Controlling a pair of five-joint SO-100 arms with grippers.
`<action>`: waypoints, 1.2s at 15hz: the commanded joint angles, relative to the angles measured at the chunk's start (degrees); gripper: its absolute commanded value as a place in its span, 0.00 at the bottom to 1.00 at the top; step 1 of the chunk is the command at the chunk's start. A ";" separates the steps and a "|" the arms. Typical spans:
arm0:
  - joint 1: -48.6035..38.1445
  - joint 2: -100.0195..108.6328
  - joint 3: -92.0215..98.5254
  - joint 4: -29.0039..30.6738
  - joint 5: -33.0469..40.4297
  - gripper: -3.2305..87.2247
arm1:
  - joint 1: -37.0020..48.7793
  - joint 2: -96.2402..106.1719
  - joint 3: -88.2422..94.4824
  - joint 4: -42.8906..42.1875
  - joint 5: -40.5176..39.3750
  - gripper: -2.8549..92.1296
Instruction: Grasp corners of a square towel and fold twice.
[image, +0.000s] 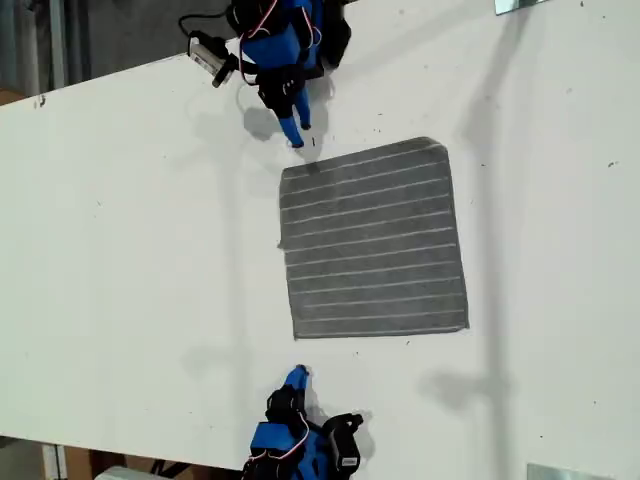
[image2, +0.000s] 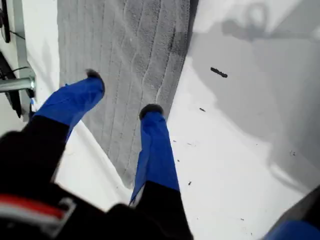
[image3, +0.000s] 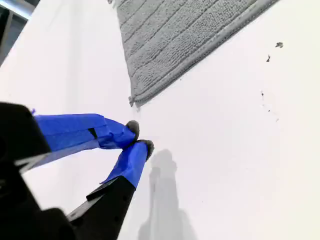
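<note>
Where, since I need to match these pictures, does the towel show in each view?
Exterior view: the towel lies flat, just towards the exterior view's right of centre, between the two arms.
First wrist view: the towel lies behind the spread fingers of my first gripper.
Second wrist view: the towel lies ahead of my second gripper, apart from it.
Shared landmark: the white table.

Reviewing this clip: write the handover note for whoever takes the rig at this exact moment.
My first gripper: open, over a corner of the towel, gripping nothing.
My second gripper: shut, empty, on bare table just short of another corner.
Towel: flat, unfolded, between the two arms in the exterior view.
Done: approach only.
Left: grasp both corners, make both folds.
</note>
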 joint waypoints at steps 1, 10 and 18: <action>-5.27 0.44 -0.09 -7.47 9.84 0.03 | -0.70 0.00 -0.53 -0.88 -3.69 0.26; -14.41 0.44 -0.62 -4.22 9.84 0.08 | -5.19 0.00 0.09 -1.76 -3.87 0.26; -10.46 0.44 0.35 -6.24 11.87 0.23 | -26.72 -81.47 -51.59 1.85 -2.64 0.42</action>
